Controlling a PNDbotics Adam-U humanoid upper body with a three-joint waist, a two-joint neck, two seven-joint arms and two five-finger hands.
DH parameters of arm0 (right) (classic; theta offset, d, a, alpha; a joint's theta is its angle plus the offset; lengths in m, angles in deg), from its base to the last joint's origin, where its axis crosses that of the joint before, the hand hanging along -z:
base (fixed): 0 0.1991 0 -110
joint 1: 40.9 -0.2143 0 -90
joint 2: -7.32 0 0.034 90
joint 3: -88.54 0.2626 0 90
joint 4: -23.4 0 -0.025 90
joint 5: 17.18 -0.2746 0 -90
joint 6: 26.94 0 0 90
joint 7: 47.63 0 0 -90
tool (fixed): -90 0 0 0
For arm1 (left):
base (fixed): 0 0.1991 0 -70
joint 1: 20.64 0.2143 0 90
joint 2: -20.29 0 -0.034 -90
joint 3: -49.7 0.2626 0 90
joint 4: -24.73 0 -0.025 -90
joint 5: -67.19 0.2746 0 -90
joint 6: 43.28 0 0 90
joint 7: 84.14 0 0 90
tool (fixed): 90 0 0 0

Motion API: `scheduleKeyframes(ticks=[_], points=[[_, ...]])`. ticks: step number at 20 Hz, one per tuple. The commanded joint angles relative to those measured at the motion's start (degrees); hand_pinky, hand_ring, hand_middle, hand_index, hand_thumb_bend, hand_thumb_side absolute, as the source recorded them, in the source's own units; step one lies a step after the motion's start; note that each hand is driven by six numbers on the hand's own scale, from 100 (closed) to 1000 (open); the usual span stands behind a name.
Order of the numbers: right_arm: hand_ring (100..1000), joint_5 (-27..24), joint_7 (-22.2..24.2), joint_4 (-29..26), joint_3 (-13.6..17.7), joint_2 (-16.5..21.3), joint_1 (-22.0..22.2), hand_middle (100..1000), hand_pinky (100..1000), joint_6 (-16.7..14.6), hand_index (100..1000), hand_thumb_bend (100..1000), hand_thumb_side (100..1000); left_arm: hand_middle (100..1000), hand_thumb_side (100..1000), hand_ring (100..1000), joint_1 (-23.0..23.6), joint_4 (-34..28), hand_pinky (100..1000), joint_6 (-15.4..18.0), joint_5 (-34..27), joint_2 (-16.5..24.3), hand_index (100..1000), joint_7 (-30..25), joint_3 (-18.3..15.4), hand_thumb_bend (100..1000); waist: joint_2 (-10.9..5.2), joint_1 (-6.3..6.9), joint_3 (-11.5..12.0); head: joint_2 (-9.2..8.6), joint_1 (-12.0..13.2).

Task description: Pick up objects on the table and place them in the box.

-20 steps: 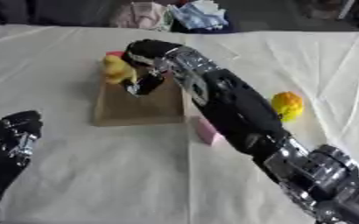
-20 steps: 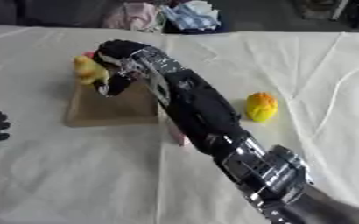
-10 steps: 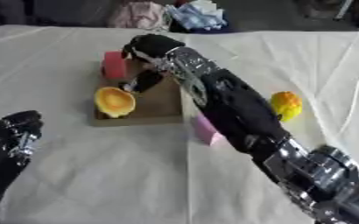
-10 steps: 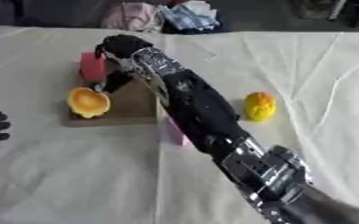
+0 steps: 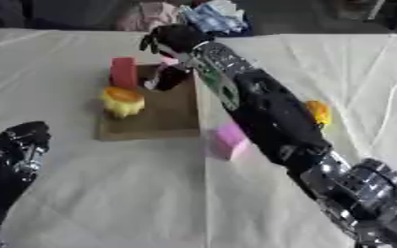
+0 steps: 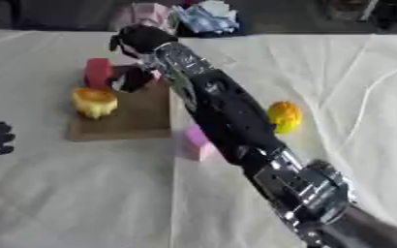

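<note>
Brown cardboard box, low and flat, on the white tablecloth, holding a red block upright at its far left corner and a yellow-orange cup-shaped toy just in front of that block. Outside the box, a pink block just beyond its near right corner, and a yellow-orange rounded toy well to the right, beyond the arm. Compared with half a second ago, the cup-shaped toy upright inside the box rather than tipped at its near left edge, and the red block in the same corner. Right hand over the box's far edge, fingers curled downward and dark against the box interior, nothing visibly held. Left hand low at the left edge, fingers straight, touching nothing.
</note>
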Motion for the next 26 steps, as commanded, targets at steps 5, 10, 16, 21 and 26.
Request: scheduleKeyframes(ticks=[5,10,16,21,26], points=[[760,-11.38,5.05,-16.12,-1.83,10.43,3.4,686,880,1.57,853,229,463,709,559,763,0.12,-1.04,752,-0.01,0.38,0.71,768,0.88,-1.13,234,-1.14,-0.17,-2.1,0.04,1.81],[763,-18.9,8.33,-27.18,-1.29,18.89,9.97,690,884,3.14,847,213,449,708,559,764,0.47,-0.97,752,-0.07,0.57,0.94,768,1.27,-1.52,235,-1.34,-0.29,-3.67,-0.05,2.37],[775,-24.55,13.04,-35.75,0.44,26.82,22.0,707,886,4.57,843,197,471,709,561,765,0.55,-0.99,753,-0.11,0.71,1.21,768,1.63,-1.9,233,-1.31,-0.52,-5.15,-0.38,3.17],[769,-26.34,13.14,-36.95,3.54,28.95,29.71,696,877,6.66,833,187,463,710,562,766,0.54,-0.99,753,-0.1,0.79,1.19,768,1.73,-2.06,232,-1.24,-0.59,-5.95,-0.54,3.63],[772,-26.45,10.66,-36.08,6.31,29.36,34.46,701,878,8.53,837,190,457,710,562,767,0.66,-1.0,753,-0.15,0.84,1.25,768,1.85,-2.2,231,-1.13,-0.47,-6.29,-0.48,3.9]])
